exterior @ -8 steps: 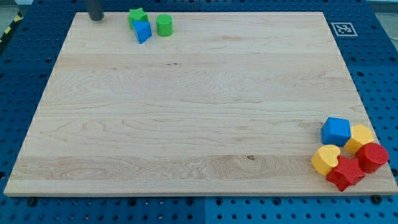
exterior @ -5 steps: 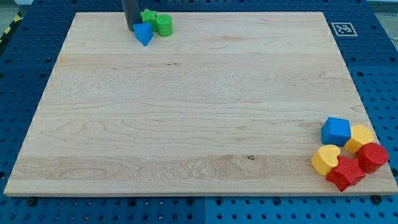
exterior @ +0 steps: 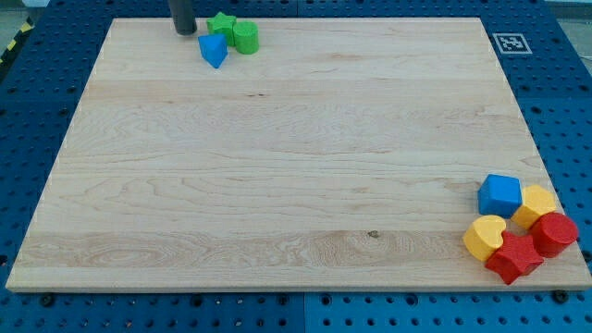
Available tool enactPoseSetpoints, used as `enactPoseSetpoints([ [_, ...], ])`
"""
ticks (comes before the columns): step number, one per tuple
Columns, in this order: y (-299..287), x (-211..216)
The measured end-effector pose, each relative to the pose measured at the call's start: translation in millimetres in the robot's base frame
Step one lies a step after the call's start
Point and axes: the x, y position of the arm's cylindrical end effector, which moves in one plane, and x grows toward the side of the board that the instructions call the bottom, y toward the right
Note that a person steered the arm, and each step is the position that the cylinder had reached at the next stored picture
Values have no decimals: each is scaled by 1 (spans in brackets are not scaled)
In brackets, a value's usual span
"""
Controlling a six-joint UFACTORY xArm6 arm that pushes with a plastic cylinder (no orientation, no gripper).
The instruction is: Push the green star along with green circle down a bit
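The green star [exterior: 222, 24] sits at the view's top edge of the wooden board [exterior: 277, 166], touching the green circle [exterior: 245, 37] on its right. A blue triangle block [exterior: 214, 50] lies just below the star. My tip [exterior: 183, 30] stands at the top left, a short way left of the green star and apart from it.
A cluster sits at the bottom right corner: a blue cube [exterior: 500, 194], a yellow block [exterior: 536, 204], a yellow heart [exterior: 485, 237], a red star [exterior: 513, 257] and a red circle [exterior: 554, 233]. A marker tag [exterior: 508, 43] is at the top right.
My tip moved right to the green star and pushed it right against the green circle, then drew back a little to the left. The blue triangle shifted slightly.
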Motion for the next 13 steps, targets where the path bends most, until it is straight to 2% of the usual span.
enactPoseSetpoints([
  [2, 39, 10],
  [5, 48, -8],
  [7, 94, -6],
  [8, 119, 2],
  [10, 146, 52],
  [12, 197, 52],
  [13, 202, 44],
])
